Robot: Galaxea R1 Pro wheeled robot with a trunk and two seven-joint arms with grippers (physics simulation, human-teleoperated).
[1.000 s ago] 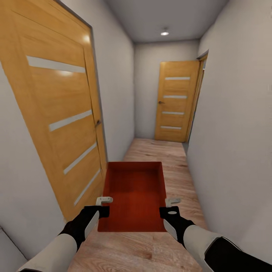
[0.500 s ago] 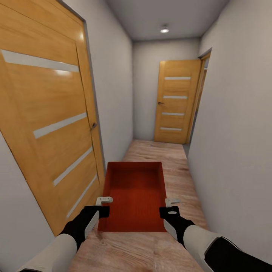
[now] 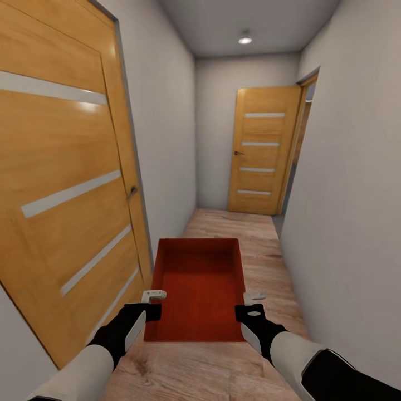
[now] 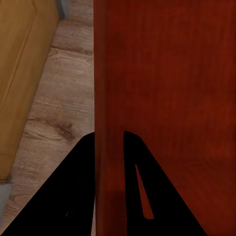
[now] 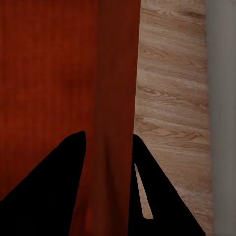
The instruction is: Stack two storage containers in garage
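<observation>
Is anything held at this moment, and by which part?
Yes: the storage container, carried with both tools. The left tool clamps its left side wall, the right tool its right side wall.

Three cams: head looks down a hallway, two wrist cams close on the bin's side walls.

Head cam sits high, faces fwd and down over both arms, taking in the storage container (image 3: 199, 289), plank floor (image 3: 234, 223) and far door (image 3: 262, 150). Left wrist cam looks along the left gripper (image 4: 109, 147), very near the bin's left wall; right wrist cam likewise along the right gripper (image 5: 109, 147) at the right wall. All three share the bin and floor planks.
</observation>
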